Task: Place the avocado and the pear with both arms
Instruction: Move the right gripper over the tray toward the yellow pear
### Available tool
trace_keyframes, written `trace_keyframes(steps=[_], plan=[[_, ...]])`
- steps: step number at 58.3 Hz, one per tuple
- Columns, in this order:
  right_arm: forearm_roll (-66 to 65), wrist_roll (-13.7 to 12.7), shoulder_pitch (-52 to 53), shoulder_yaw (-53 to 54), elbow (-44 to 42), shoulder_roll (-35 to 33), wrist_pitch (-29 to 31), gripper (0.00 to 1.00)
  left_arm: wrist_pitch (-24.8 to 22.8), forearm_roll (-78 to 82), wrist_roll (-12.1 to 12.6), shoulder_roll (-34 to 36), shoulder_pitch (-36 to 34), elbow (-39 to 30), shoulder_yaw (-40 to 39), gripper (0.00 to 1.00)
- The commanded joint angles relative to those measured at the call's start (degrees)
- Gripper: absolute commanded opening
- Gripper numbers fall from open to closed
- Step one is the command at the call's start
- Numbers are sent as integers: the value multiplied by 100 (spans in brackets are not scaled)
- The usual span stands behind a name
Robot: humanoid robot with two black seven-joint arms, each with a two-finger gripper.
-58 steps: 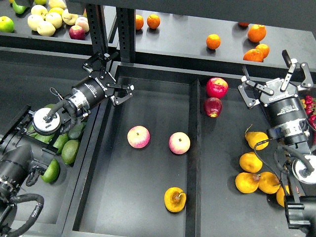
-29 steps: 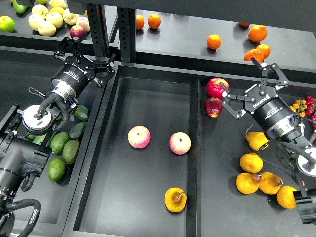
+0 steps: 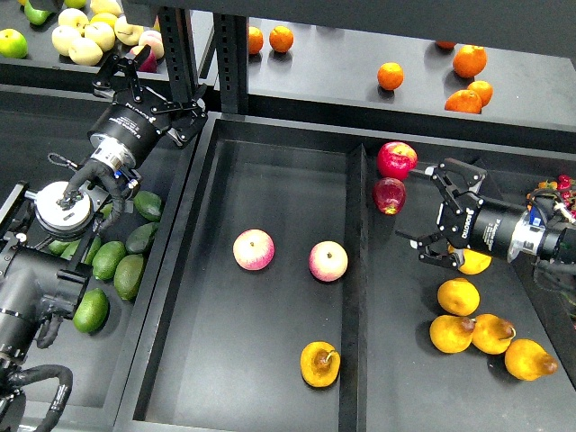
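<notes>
While the left gripper (image 3: 148,85) has risen from where it was earlier, hovering with fingers spread and empty near the black post above the pile of avocados (image 3: 112,261), the right arm has swung down and round. The right gripper (image 3: 434,212) now points leftward, low over the right-hand tray, where before it was raised and angled up toward the oranges (image 3: 468,76). Its fingers stand apart, holding nothing, just beside the two red apples (image 3: 392,175) and close to the upper yellow pear (image 3: 474,261).

The bruised pear (image 3: 319,364) lies where it lay, near the front of the middle tray (image 3: 270,180), its brown patch facing up. Two pink apples (image 3: 290,255) sit unmoved behind it. Which of the green fruit on the left is the task's avocado, I cannot tell.
</notes>
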Motion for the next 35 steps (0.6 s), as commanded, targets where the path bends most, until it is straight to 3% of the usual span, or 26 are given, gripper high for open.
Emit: trace_keyframes(steps=[1,35], plan=[[27,0,81,-567,-15,56,-1,100,-8,-4,-26,1,62,-7,0,100],[-52,0,-33,-866,-6,425,-1,100,-8,-4,-35,1,150,116,0,100]])
